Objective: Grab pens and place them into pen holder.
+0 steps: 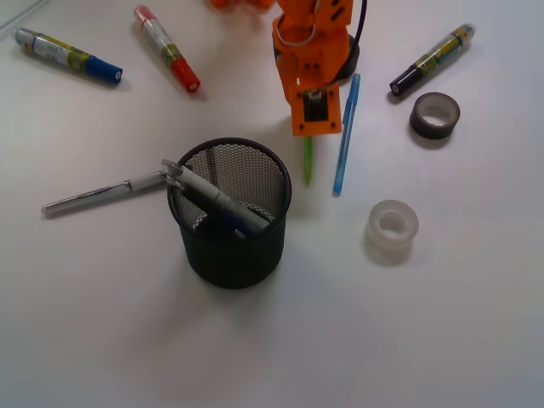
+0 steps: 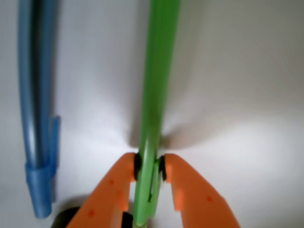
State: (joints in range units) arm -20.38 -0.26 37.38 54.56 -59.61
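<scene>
My orange gripper (image 2: pixel 149 167) is shut on the lime green pen (image 2: pixel 156 85), its black pads pressing the barrel from both sides. In the front view the gripper (image 1: pixel 311 127) hangs over the table right of the pen holder (image 1: pixel 231 212), and the green pen's tip (image 1: pixel 308 163) pokes out below it. The light blue pen (image 1: pixel 346 134) lies on the table just right of it, and shows at the left of the wrist view (image 2: pixel 34 104). The black mesh pen holder holds a white-clear pen (image 1: pixel 223 201) and a dark blue one (image 1: pixel 228 223). A silver-white pen (image 1: pixel 102 195) lies left of the holder.
Thick markers lie at the back: blue-capped (image 1: pixel 70 56), red-capped (image 1: pixel 167 48) and black-capped (image 1: pixel 432 58). A dark tape roll (image 1: pixel 434 116) and a clear tape roll (image 1: pixel 392 228) sit to the right of the pens.
</scene>
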